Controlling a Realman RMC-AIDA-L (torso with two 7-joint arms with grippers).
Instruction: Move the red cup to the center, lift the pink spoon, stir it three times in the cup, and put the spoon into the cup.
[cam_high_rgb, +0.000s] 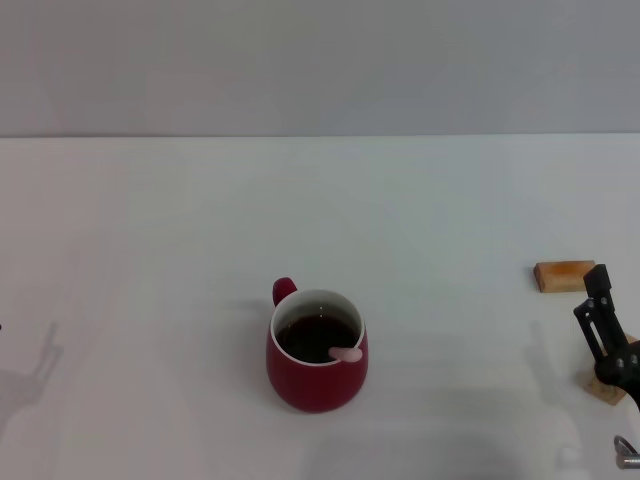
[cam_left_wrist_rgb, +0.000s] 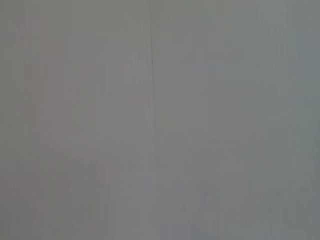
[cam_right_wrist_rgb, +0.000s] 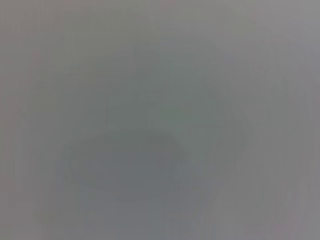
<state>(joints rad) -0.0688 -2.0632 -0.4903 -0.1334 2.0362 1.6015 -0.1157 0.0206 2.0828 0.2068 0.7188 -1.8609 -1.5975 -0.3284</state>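
The red cup (cam_high_rgb: 316, 365) stands upright on the white table (cam_high_rgb: 150, 250), near the middle front in the head view, with its small handle pointing to the back left. It holds dark liquid. The pink spoon (cam_high_rgb: 347, 354) is inside the cup; only its pale pink handle end shows, leaning on the rim at the front right. My right gripper (cam_high_rgb: 598, 312) is at the far right edge, well away from the cup and holding nothing I can see. My left gripper is out of view; only its shadow falls at the far left. Both wrist views show plain grey.
A tan wooden block (cam_high_rgb: 563, 275) lies at the right, just behind my right gripper. A second tan block (cam_high_rgb: 606, 390) sits partly hidden under that gripper. A small metal part (cam_high_rgb: 626, 455) shows at the bottom right corner.
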